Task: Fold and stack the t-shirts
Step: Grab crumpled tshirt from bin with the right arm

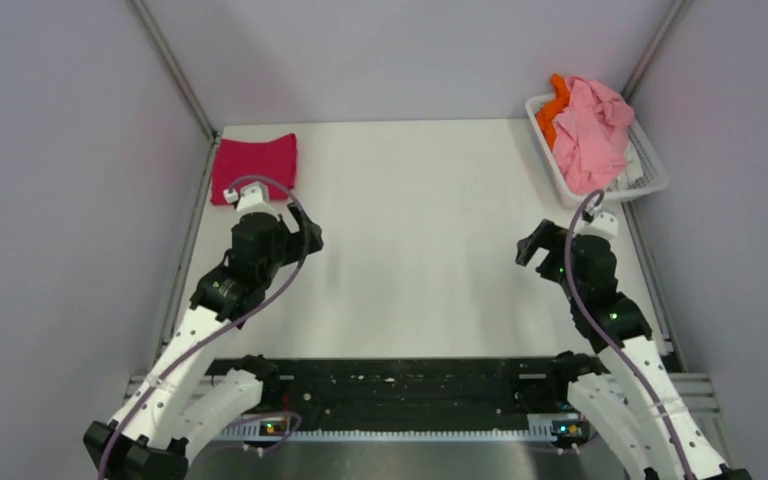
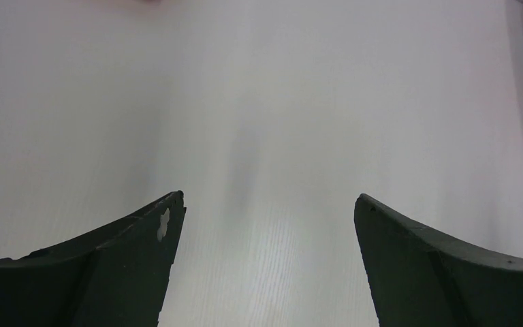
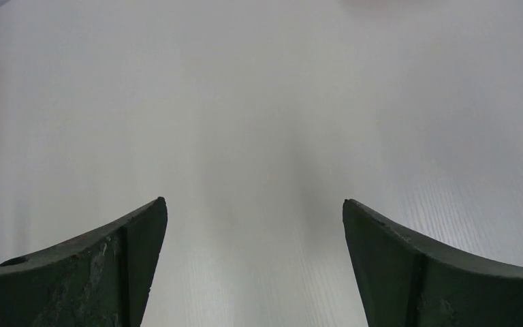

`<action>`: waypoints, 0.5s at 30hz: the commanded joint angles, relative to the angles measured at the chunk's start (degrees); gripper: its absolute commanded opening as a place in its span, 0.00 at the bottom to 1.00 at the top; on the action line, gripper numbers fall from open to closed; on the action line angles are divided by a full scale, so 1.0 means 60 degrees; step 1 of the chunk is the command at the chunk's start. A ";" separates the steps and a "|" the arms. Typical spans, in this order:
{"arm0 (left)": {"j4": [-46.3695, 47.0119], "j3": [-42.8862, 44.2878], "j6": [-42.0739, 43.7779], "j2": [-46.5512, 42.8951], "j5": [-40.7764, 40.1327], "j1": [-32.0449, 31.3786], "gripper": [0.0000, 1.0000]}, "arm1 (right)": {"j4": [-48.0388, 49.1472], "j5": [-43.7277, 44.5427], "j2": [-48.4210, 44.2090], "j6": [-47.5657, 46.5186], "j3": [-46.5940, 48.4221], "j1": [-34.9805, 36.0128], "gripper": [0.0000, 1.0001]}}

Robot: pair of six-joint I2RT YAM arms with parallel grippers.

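Spreading the left pincer (image 2: 269, 197) wide above the white bench (image 1: 420, 250), gripping nothing. Holding the right pincer (image 3: 254, 201) just as wide, likewise gripping nothing. Showing a magenta shirt (image 1: 255, 168) lying folded and flat at upper left of the overhead frame, just beyond the left pincer. Showing a pink shirt (image 1: 592, 135) and an orange shirt (image 1: 557, 105) crumpled together in a white basket (image 1: 650, 185) at upper right.

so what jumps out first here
A folded magenta shirt lies at the far left corner of the table. At far right, a white basket holds a crumpled pink shirt and an orange shirt. The left gripper and right gripper hang open above the table.
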 commanded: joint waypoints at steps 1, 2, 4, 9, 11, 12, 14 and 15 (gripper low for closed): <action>0.0519 -0.0082 0.0350 0.0015 -0.0296 -0.0015 0.99 | 0.0653 0.0378 0.0565 0.0144 0.0747 -0.0055 0.99; 0.0593 -0.0057 0.0389 0.0042 -0.0301 -0.0014 0.99 | 0.0824 0.0312 0.0717 0.0041 0.0854 -0.0058 0.99; 0.0749 -0.0071 0.0409 0.0105 -0.0267 -0.0018 0.99 | 0.1300 0.0259 0.1129 -0.0131 0.1039 -0.0054 0.99; 0.1053 -0.0118 0.0454 0.0283 -0.0513 -0.0011 0.99 | 0.2330 0.0461 0.3183 -0.0825 0.2358 -0.0097 0.99; 0.1089 -0.0076 0.0529 0.0279 -0.0648 -0.0013 0.99 | 0.2348 0.0619 0.4342 -0.1169 0.3344 -0.0318 0.99; 0.1103 -0.0056 0.0574 0.0256 -0.0653 -0.0018 0.99 | 0.2323 0.0565 0.4976 -0.1286 0.3828 -0.0538 0.99; 0.1203 -0.0128 0.0630 0.0173 -0.0684 -0.0007 0.99 | 0.2320 -0.0014 0.6178 -0.1376 0.4991 -0.1247 0.99; 0.1308 -0.0215 0.0631 0.0138 -0.0714 -0.0015 0.99 | 0.2351 -0.0294 0.6809 -0.1375 0.5435 -0.1649 0.99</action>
